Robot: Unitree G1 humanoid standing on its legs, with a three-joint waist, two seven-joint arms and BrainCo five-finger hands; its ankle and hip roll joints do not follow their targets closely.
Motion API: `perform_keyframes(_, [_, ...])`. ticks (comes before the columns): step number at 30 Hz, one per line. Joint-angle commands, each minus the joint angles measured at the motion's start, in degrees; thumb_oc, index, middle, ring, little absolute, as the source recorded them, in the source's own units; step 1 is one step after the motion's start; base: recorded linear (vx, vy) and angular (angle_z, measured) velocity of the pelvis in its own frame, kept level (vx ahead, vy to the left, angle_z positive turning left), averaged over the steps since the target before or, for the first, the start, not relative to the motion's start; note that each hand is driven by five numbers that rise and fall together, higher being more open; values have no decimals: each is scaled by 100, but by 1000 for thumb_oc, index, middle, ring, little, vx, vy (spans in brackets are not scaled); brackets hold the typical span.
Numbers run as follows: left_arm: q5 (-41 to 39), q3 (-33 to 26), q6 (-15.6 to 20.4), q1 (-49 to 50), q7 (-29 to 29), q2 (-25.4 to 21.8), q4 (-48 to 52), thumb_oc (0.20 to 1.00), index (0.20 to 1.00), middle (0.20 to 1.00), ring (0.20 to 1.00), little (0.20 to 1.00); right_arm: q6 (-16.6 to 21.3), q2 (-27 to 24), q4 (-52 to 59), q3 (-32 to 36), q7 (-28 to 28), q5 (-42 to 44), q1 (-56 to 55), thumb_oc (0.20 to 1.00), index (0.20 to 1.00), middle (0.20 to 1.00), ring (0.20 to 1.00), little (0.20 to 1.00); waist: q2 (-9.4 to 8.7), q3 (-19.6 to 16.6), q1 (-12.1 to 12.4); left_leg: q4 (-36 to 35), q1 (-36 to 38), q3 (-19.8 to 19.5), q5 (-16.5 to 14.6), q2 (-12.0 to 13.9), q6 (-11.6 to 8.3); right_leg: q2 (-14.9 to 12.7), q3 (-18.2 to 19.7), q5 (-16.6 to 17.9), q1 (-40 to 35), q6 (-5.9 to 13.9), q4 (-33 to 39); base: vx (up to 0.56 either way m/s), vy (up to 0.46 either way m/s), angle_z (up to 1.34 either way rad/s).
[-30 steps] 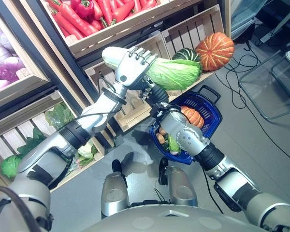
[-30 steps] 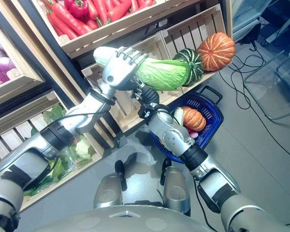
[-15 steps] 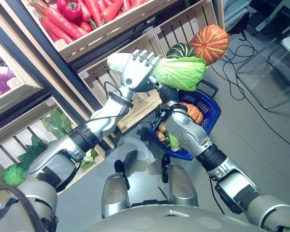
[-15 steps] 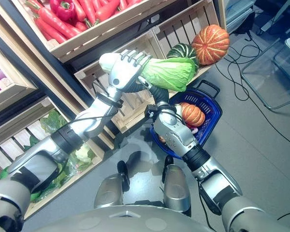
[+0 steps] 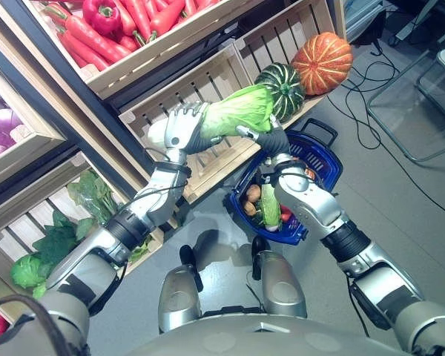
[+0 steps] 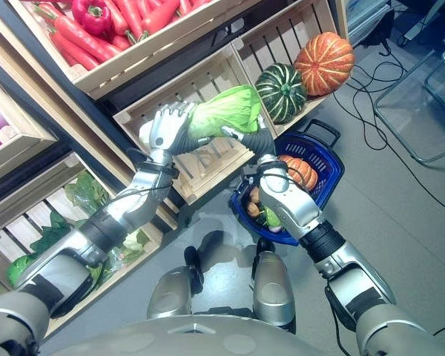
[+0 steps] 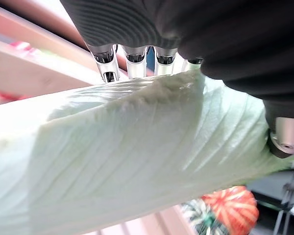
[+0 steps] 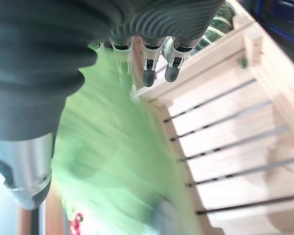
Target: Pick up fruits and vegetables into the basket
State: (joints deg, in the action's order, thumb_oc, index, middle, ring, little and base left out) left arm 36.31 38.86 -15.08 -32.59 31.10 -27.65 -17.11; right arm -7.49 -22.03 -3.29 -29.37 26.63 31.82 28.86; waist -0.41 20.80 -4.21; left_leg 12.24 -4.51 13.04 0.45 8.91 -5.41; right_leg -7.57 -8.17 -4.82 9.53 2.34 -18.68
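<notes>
A long green cabbage (image 5: pixel 233 113) with a white stem end hangs in the air before an empty slatted crate (image 5: pixel 208 81). My left hand (image 5: pixel 179 127) is shut on its stem end, fingers (image 7: pixel 130 58) curled over the pale leaves (image 7: pixel 127 161). My right hand (image 5: pixel 271 139) is under the leafy end, its straight fingers (image 8: pixel 147 63) reaching along the green leaf (image 8: pixel 108 161). The blue basket (image 5: pixel 322 159) sits low behind my right forearm. It holds a small orange pumpkin (image 6: pixel 297 170), a green vegetable (image 5: pixel 270 211) and a brown one (image 5: pixel 253 193).
A striped green squash (image 5: pixel 282 83) and a big orange pumpkin (image 5: pixel 322 61) rest in the crate to the right. Long red chilies and red peppers (image 5: pixel 126 30) fill the upper shelf. Leafy greens (image 5: pixel 59 237) lie in the lower left crate. A metal chair frame (image 5: pixel 423 111) stands at far right.
The cabbage has moved left, off the green squash, with its leafy end tilted up. My left hand sank with it. My right hand has moved across under the leafy end.
</notes>
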Motion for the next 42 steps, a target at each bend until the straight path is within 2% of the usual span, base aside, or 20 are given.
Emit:
perform_keyframes(1, [-103,-190,27,-277,147,-133,208,200,200,200,200,200,451,136,813,379,-21,-299,159,1000,1000,1000,1000,1000,-269,111,7,431,183,76,-957,-63,229,-180,129,-52,-385,423,432,0,0,0])
perform_keyframes(7, [-67,-222,-34,-292,120,-106,237,200,200,200,200,200,413,87,916,495,165,-533,148,1000,1000,1000,1000,1000,-247,120,-34,462,194,89,-977,-77,250,-160,175,-78,-363,410,377,0,0,0])
perform_keyframes(15, [76,-217,-106,-540,-131,-121,567,200,200,200,200,200,121,145,898,465,-183,51,270,1000,1000,1000,1000,1000,-225,136,-19,500,159,48,-971,-94,239,-155,179,-105,-346,385,331,0,0,0])
perform_keyframes(22, [177,-311,156,-572,-256,-280,968,200,200,200,200,200,-92,208,819,329,-325,408,296,1000,1000,1000,1000,1000,-211,190,67,474,118,-12,-934,-115,221,-179,108,-100,-337,373,341,-20,-7,3])
perform_keyframes(26, [-23,-331,113,-657,-347,-283,1079,200,200,200,200,200,-51,324,686,230,-308,391,316,1000,1000,1000,1000,1000,-210,214,94,491,83,-29,-928,-115,217,-191,85,-96,-318,372,327,-7,-3,1])
perform_keyframes(32, [-134,-313,127,-705,-132,-265,990,200,200,200,200,200,-76,396,633,200,-260,507,314,1000,1000,1000,1000,1000,-242,219,84,490,69,-17,-934,-114,221,-184,111,-82,-286,391,332,0,0,0])
perform_keyframes(42, [252,-198,373,-690,-15,-144,961,200,200,200,200,200,35,499,496,138,-165,556,278,1000,1000,1000,1000,1000,-275,209,115,501,89,-3,-953,-105,221,-205,81,-59,-329,393,367,0,0,0])
